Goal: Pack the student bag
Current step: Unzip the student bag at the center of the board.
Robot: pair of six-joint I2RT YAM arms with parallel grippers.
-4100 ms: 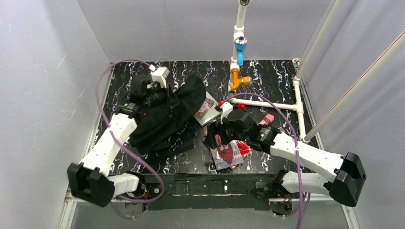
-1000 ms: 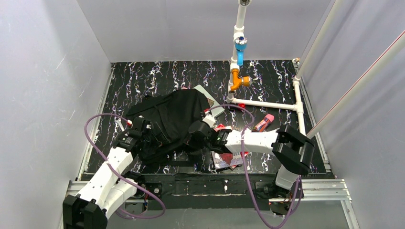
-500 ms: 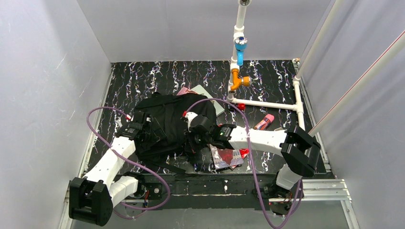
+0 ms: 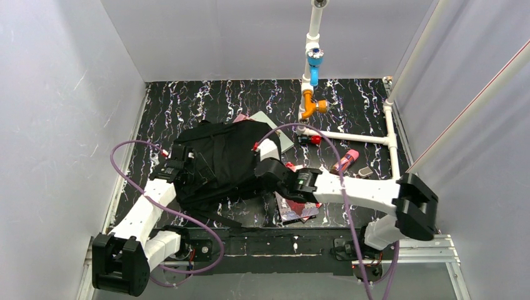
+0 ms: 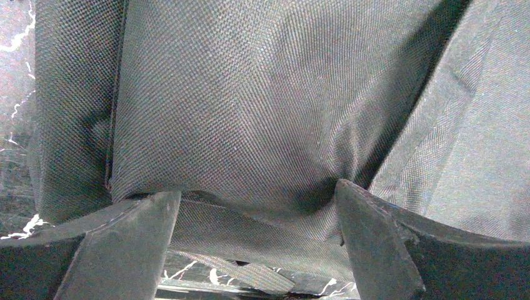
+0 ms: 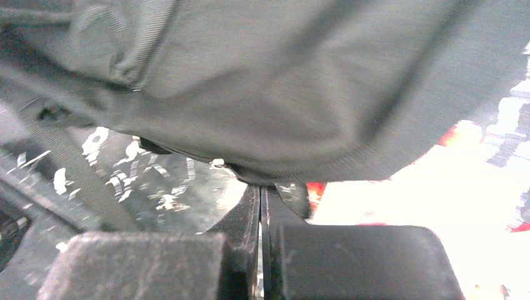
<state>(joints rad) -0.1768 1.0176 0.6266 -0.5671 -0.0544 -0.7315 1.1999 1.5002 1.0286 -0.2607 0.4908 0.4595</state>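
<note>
Bag (image 4: 219,159) fabric is seen filling the gap ahead of the wide-spread left hand (image 5: 257,203); its hem is pinched at the tips of the closed right hand (image 6: 260,195).

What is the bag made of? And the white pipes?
The bag looks like woven black cloth, likely nylon or polyester: a coarse matte weave shows up close, and it folds softly. The pipes look like smooth, rigid white plastic, with jointed fittings.
</note>
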